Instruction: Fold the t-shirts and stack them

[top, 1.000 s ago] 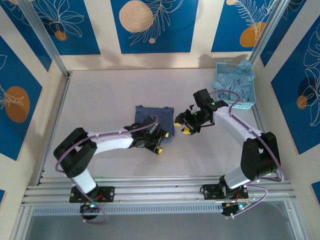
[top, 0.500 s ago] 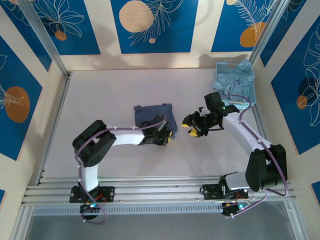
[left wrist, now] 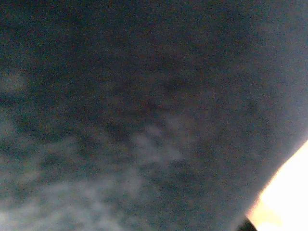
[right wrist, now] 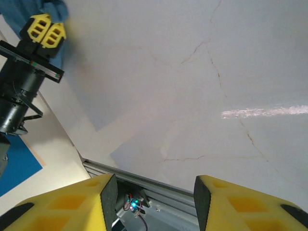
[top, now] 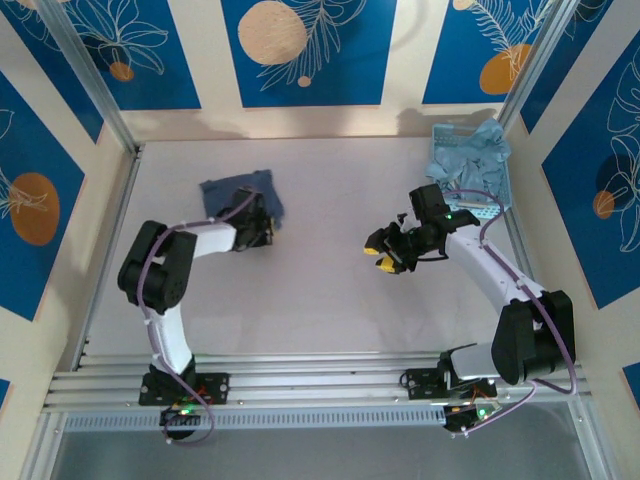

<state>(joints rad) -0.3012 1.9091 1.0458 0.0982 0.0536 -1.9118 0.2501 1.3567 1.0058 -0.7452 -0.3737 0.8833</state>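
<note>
Your left gripper (top: 258, 224) is clenched on the dark shirt (top: 232, 192) — from the right wrist you see its pads pressed together at the cloth's edge. That shirt lies folded on the table (top: 320, 300), toward 10 o'clock from the middle. Your right gripper (top: 380, 254) hangs released toward 3 o'clock, jaws wide apart, holding nothing. The pale shirts (top: 478, 150) lie heaped in the basket (top: 482, 211) — far corner, 1 o'clock.

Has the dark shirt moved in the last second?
Yes. In the top view the dark t-shirt has gone left and toward the back wall, farther from the basket, along with the left gripper on it.
</note>
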